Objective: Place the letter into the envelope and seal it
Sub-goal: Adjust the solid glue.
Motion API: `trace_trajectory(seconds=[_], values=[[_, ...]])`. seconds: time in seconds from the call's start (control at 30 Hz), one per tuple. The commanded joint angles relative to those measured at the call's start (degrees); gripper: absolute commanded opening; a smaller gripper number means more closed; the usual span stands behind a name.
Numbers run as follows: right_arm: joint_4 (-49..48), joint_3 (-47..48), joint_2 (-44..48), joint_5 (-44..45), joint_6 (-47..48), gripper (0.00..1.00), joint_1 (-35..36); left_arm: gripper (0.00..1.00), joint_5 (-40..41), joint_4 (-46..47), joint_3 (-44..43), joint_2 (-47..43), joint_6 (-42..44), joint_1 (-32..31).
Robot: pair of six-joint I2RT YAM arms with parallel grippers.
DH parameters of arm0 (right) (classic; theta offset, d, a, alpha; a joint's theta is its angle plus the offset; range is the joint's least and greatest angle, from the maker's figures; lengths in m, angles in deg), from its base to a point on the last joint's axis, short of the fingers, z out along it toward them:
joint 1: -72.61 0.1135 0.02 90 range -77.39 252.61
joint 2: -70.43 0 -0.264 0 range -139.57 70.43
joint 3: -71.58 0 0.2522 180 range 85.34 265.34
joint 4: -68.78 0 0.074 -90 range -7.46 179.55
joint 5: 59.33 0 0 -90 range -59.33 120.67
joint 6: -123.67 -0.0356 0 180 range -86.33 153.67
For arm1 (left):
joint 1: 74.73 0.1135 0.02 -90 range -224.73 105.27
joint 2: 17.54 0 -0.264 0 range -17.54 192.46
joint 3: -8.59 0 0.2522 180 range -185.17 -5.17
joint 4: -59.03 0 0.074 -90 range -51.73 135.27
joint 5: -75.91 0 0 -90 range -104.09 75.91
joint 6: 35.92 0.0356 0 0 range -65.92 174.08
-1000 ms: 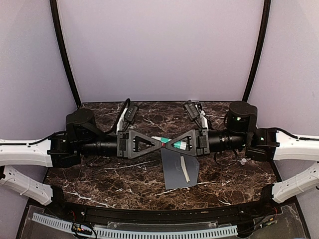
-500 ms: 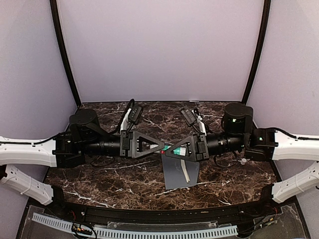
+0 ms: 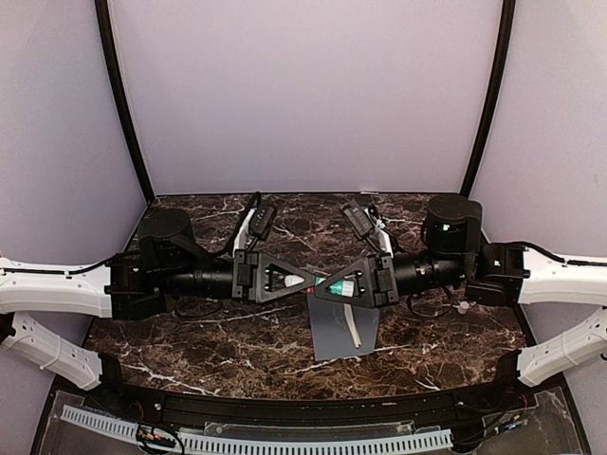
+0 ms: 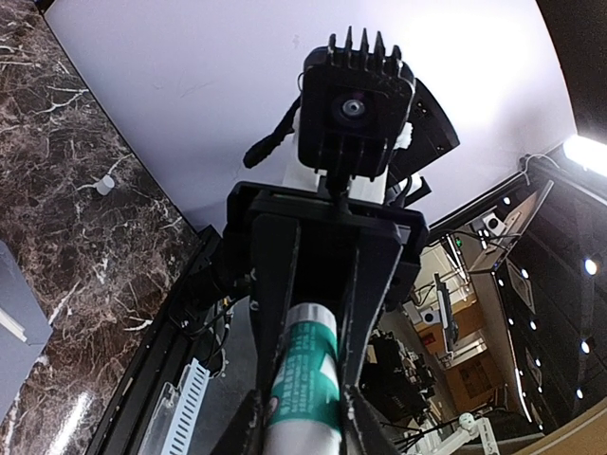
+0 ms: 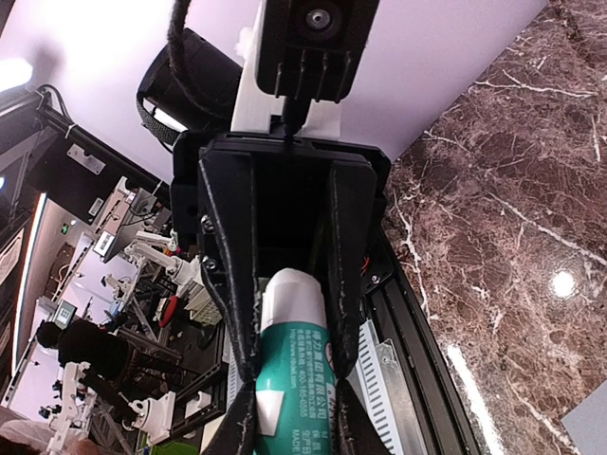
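A slate-grey envelope (image 3: 337,327) lies flat on the marble table, with a thin white strip (image 3: 353,328) on it. I cannot make out the letter. Above the envelope's far edge the two grippers meet tip to tip. A green and white glue stick (image 3: 343,283) lies between the right gripper's (image 3: 320,284) fingers, which are shut on it. The left gripper (image 3: 307,282) has its jaws against the tube's near end. In the left wrist view the tube (image 4: 305,379) fills the gap between both pairs of fingers. The right wrist view shows the same tube (image 5: 294,370) pinched.
Dark marble tabletop (image 3: 237,332) with purple walls behind and at both sides. A black rail and white cable duct (image 3: 256,441) run along the near edge. The envelope's corner (image 4: 13,327) shows at the left of the left wrist view.
The left arm slid right until its fingertips met the right gripper's, and its jaws closed from wide open onto the glue stick's end. The right arm shifted slightly; the envelope stayed put.
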Motion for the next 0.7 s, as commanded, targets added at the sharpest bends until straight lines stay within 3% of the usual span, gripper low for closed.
trace_trajectory(seconds=[0.0, 0.13, 0.2, 0.43, 0.53, 0.67], values=[[0.02, 1.60, 0.38, 0.24, 0.88, 0.00, -0.27, 0.20, -0.61, 2.74, -0.59, -0.90, 0.00, 0.05], [-0.76, 1.17, 1.03, 1.34, 0.49, 0.06, -0.25, 0.11, -0.51, 2.93, -0.29, -1.05, -0.17, 0.05], [-2.80, 0.16, 1.66, 2.34, -1.03, 0.19, -0.26, 0.06, -0.18, 3.50, 0.01, -1.27, -0.32, 0.05], [-13.03, -6.65, 4.97, 9.45, -8.40, 0.46, 1.06, 0.02, 3.17, 5.01, 1.29, -3.19, 0.38, 0.05], [-15.07, -8.21, 5.74, 12.60, -10.07, 0.52, 2.31, 0.02, 4.28, 5.00, 1.56, -4.04, 0.81, 0.05], [-15.85, -7.86, 5.49, 13.72, -10.61, 0.52, 3.30, 0.02, 4.77, 4.77, 1.94, -4.30, 0.73, 0.00]])
